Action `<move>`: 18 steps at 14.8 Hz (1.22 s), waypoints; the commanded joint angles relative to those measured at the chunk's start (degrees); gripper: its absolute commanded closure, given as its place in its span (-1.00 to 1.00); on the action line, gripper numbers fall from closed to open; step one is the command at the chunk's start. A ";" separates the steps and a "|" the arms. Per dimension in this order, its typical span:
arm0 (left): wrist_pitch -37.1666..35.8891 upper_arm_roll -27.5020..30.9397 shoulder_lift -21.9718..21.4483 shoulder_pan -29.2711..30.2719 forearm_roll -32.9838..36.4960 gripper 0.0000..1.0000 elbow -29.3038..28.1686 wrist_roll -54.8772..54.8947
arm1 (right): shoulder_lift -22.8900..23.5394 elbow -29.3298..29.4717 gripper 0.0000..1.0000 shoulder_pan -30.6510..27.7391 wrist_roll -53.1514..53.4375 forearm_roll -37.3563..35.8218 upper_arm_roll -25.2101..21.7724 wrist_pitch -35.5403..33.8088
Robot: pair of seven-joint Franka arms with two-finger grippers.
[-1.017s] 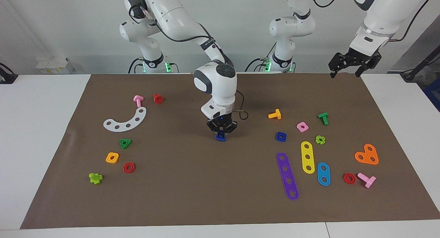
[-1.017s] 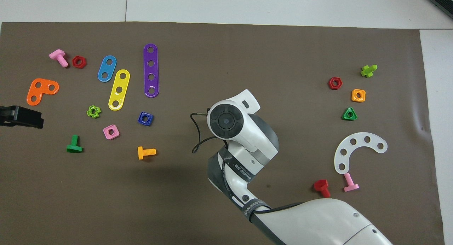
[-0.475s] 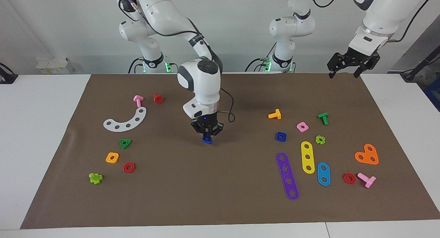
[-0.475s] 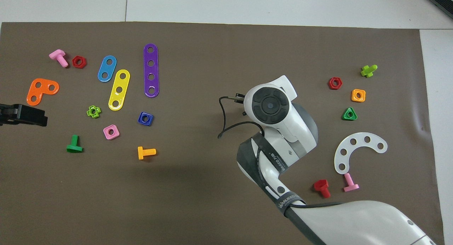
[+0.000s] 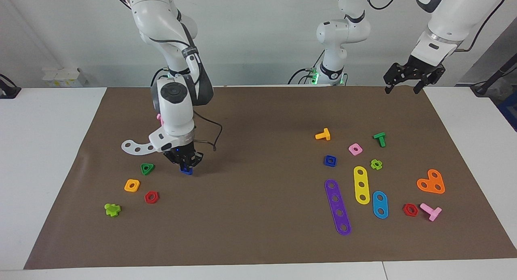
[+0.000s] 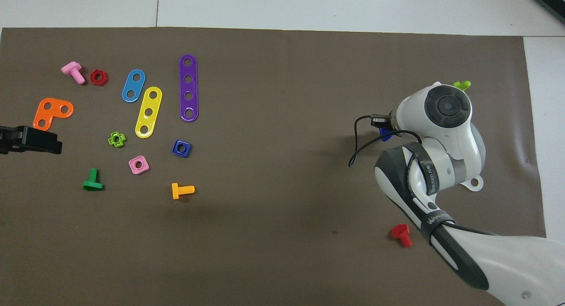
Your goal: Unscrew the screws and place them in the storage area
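Right gripper [image 5: 186, 165] low, fingers pinched (wrist vertical); left gripper [image 5: 404, 85] waits aloft

We see bright, even light from above in both views, and the brown mat [image 5: 258, 239] shows no glare. Shadows are soft: a faint dark patch lies on the mat beside the right arm [image 5: 173, 106], and the small parts cast almost none. Both views are sharp to the edges, with no motion blur. The white desk [image 5: 48, 158] reads bright but keeps its detail. The wall looks evenly lit.
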 commanded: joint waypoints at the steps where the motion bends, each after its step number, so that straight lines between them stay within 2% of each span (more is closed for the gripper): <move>1: 1.50 0.22 0.03 0.17 -0.53 -1.00 -0.39 -0.30 | -1.56 -2.41 1.00 -4.02 -7.95 2.17 0.89 1.29; 6: 1.95 0.30 0.03 0.35 -0.53 -1.00 -0.48 -0.30 | -0.68 -2.41 1.00 -7.81 -17.20 7.61 0.89 1.12; 15: 2.03 0.39 0.03 0.35 -0.53 -1.00 -0.39 -0.21 | -0.67 -5.75 1.00 -6.76 -16.50 8.33 0.89 3.58; 16: 1.95 0.48 0.03 0.35 -0.53 -1.00 -0.39 -0.21 | -0.76 -5.75 0.63 -6.85 -16.59 8.33 0.80 3.14; 17: 2.12 0.39 0.03 0.35 -0.53 -1.00 -0.39 -0.29 | -0.85 -5.66 -0.16 -6.93 -16.50 8.33 0.80 3.05; 18: 2.21 0.39 0.03 0.35 -0.53 -1.00 -0.39 -0.30 | -1.20 -5.58 -0.58 -6.85 -16.42 8.33 0.80 2.96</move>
